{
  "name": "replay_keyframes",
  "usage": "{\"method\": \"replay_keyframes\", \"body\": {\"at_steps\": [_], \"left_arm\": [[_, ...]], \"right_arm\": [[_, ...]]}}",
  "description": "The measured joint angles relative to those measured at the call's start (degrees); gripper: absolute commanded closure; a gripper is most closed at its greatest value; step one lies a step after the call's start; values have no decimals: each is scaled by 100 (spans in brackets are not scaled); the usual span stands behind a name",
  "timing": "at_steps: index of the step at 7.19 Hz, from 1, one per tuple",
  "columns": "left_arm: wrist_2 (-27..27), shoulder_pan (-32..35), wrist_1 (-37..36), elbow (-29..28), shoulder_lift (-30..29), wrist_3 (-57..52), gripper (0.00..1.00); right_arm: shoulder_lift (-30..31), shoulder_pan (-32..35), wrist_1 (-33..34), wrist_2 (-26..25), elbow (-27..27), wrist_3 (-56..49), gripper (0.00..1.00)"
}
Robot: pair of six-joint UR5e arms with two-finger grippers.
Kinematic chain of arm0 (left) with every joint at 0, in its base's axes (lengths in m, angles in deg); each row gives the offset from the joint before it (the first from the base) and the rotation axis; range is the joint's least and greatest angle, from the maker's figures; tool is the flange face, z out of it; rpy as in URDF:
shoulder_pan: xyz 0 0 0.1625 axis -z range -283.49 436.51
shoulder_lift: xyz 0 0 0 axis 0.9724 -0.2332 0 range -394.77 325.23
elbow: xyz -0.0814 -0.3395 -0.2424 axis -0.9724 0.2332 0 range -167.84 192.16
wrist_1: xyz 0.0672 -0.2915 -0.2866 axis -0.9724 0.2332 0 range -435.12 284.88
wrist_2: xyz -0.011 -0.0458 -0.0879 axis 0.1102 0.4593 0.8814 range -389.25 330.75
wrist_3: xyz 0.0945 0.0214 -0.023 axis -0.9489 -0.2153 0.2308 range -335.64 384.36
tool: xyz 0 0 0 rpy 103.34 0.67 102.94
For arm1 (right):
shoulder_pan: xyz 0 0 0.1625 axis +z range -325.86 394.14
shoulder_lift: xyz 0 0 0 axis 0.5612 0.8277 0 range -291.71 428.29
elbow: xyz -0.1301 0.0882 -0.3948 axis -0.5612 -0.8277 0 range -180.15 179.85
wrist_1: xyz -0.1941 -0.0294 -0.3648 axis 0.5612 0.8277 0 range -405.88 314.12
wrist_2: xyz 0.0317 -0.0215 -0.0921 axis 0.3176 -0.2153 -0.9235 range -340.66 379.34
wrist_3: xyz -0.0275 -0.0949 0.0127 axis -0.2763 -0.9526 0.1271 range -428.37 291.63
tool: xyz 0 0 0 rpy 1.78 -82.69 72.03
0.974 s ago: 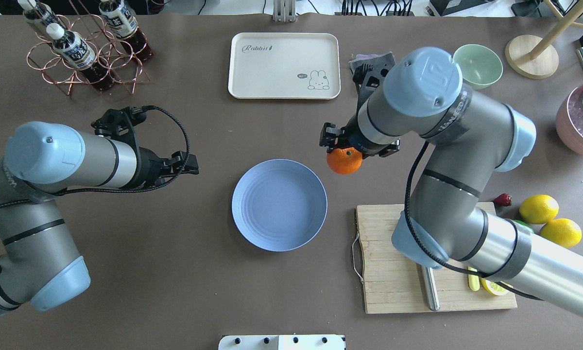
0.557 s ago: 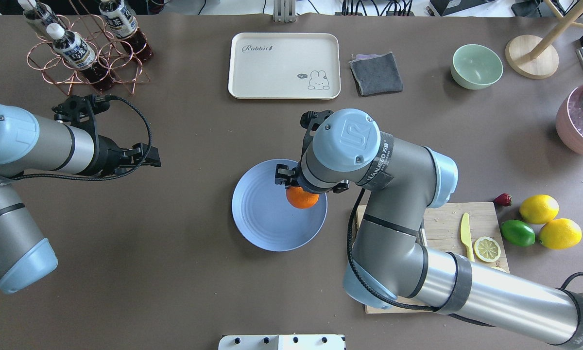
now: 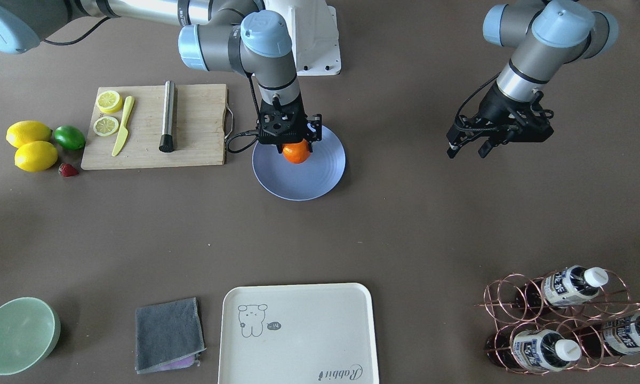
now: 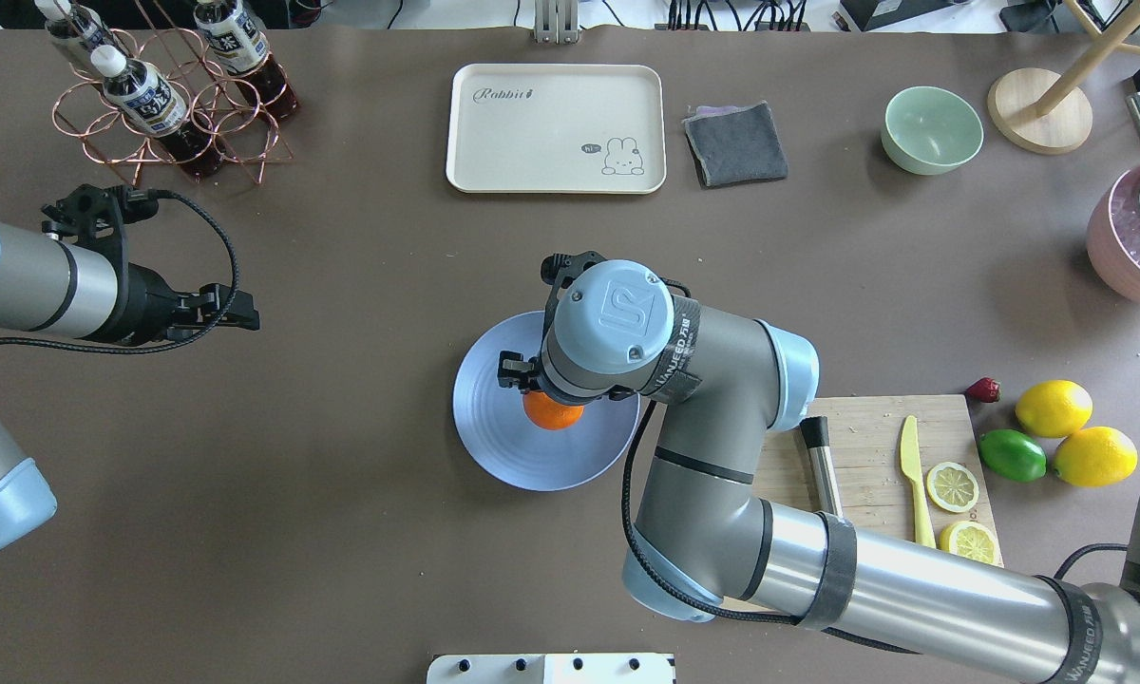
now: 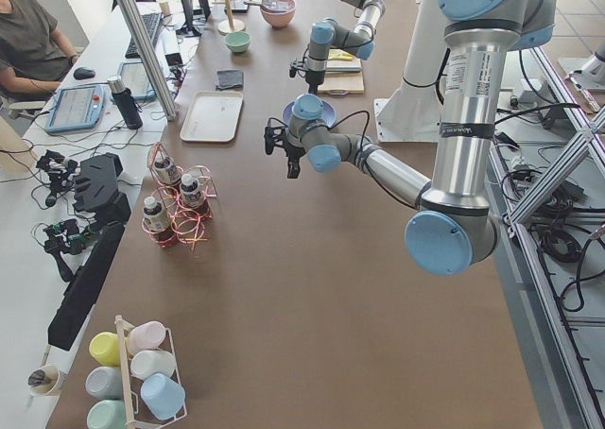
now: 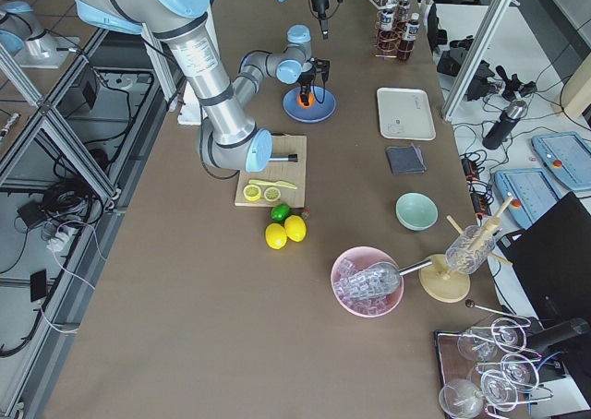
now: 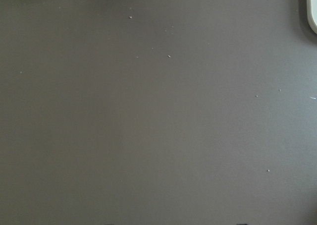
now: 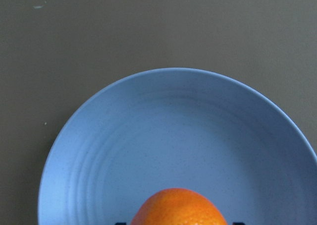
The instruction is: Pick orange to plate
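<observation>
The orange [image 4: 551, 412] is held in my right gripper [image 3: 294, 145], which is shut on it from above, over the middle of the periwinkle-blue plate [image 4: 494, 442]. In the front-facing view the orange [image 3: 296, 152] sits low over the plate [image 3: 312, 181]; I cannot tell whether it touches. The right wrist view shows the orange [image 8: 178, 208] at the bottom edge with the plate [image 8: 148, 136] beneath. My left gripper [image 4: 243, 321] hovers open and holds nothing, well left of the plate; the left wrist view shows mostly bare table.
A wooden cutting board [image 4: 864, 446] with a yellow knife, lemon slices and a metal rod lies right of the plate. Two lemons [image 4: 1054, 407], a lime [image 4: 1012, 455] and a strawberry sit beyond. Cream tray [image 4: 556, 128], grey cloth [image 4: 736, 142], green bowl [image 4: 931, 128] and bottle rack [image 4: 166, 90] stand at the back.
My right arm has carried the orange from beyond the plate's right rim to over its middle and come lower. My left arm has drawn back to the left.
</observation>
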Motion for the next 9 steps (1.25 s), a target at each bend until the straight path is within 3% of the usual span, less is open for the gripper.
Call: {"method": "replay_keyframes", "body": {"at_steps": [1,2,3,6,8,9], "left_arm": [[37,26,34,5,17,-10,13],[49,38,49,18,20,-10,13],[56,44,55,28,21,-10,13],[342,320,34,33,-48,-21,14],[1186,1176,-195,-55,-16,-874,14],[1755,1895,-709,-148,10,-1976,18]], "right_arm": [[-11,-23,-7,-39,-67,-15,66],[-14,-29,-9,-55,-100,-28,48],[-14,-29,-10,-59,-115,-33,0],[11,32,2,-47,-24,-40,0],[421,431,207,330,761,-186,0],[857,940,430,866,1292,-668,0]]}}
